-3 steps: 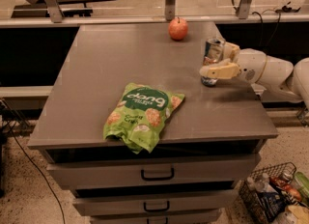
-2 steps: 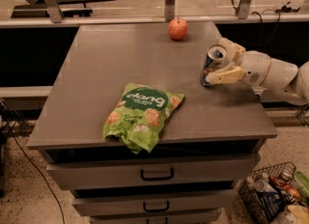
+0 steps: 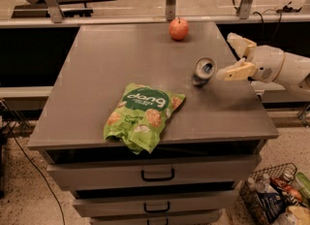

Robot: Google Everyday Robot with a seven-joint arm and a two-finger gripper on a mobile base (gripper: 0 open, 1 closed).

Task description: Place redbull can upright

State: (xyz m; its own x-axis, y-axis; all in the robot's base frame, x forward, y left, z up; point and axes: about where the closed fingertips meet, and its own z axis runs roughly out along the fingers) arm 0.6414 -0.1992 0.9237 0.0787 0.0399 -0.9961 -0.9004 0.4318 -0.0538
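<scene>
The redbull can (image 3: pixel 203 72) rests tilted, not upright, on the right of the tabletop (image 3: pixel 121 54), its lid end leaning toward us. The claw (image 3: pixel 234 57) hangs just beside it at 3 o'clock, jaws spread apart and empty, so the reach runs toward 9 o'clock.

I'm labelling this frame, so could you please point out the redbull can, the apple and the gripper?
redbull can (image 3: pixel 204 68): camera view, on its top end, which faces us.
apple (image 3: pixel 178 29): camera view, middle of its red skin.
gripper (image 3: pixel 226 56): camera view, right of the can, midway between its spread fingertips.
</scene>
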